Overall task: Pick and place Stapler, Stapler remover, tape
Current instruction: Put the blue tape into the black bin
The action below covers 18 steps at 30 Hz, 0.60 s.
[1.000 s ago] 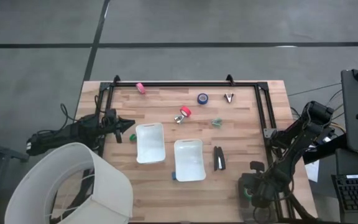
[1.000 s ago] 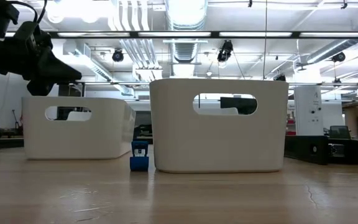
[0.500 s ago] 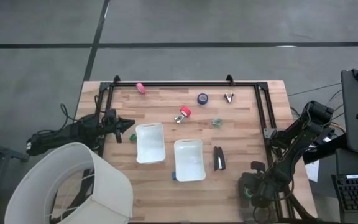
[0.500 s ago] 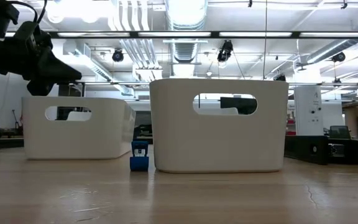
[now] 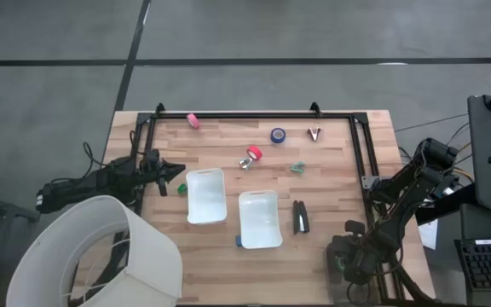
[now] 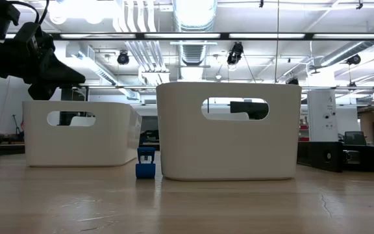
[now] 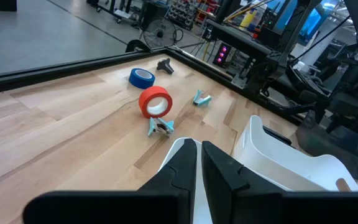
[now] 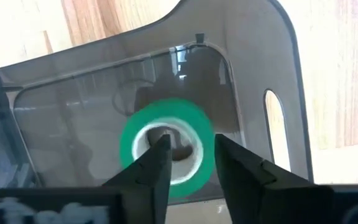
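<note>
Nearest us, at the table's [image 5: 331,170] front right corner, we see the right end effector [image 8: 188,163] hanging over a clear grey bin [image 8: 253,68]. Its fingers stand slightly apart, straddling the rim of the green tape roll [image 8: 166,146] lying in that bin; we cannot tell whether they touch it.

Further in, two white trays [image 5: 259,218] sit side by side mid-table, with the black stapler [image 5: 300,217] lying just beside the right one and a small blue clip [image 6: 145,163] at its front corner.

At the left edge, beside the other tray [image 5: 205,194], the left end effector [image 7: 199,163] hovers above the wood with its fingers almost together, holding nothing.

Beyond lie the red tape roll [image 7: 155,101] and, farther back, the blue tape roll [image 7: 142,77].
</note>
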Motion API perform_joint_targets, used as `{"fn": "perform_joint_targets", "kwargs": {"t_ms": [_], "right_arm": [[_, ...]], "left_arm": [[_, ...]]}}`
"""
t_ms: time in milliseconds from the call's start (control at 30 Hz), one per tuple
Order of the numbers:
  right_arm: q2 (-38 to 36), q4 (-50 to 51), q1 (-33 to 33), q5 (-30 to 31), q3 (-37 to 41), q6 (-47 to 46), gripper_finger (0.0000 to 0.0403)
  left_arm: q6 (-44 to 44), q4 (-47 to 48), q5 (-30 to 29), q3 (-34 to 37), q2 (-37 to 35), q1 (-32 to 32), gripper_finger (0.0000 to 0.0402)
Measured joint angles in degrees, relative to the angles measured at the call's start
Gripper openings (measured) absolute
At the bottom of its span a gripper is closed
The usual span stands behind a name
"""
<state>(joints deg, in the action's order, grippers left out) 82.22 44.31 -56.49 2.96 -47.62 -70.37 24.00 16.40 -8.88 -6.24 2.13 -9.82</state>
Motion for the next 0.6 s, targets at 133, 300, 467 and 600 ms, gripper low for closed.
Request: {"fn": "perform_joint_targets", "kwargs": {"t_ms": [133,300,467,600], "right_arm": [[-0.75,0.35,0.08,-0.02,-0.62,0.52,0.0144],[-2.91,0.50,0.42,0.66,-3.50,1.78,0.0145],[-4.66,0.39,1.00,5.68,-8.36,2.91,0.0134],[-4.99,0.34,0.98,16.60,-11.83,12.10,0.0125]], "left_arm": [[-0.01,0.00,0.00,0.00,0.00,0.02,0.0028],[0.01,0.00,-0.02,0.00,0.00,0.02,0.0028],[0.00,0.02,-0.02,0.00,0.00,0.01,0.0028],[0.01,0.00,-0.02,0.00,0.00,0.00,0.0028]]}}
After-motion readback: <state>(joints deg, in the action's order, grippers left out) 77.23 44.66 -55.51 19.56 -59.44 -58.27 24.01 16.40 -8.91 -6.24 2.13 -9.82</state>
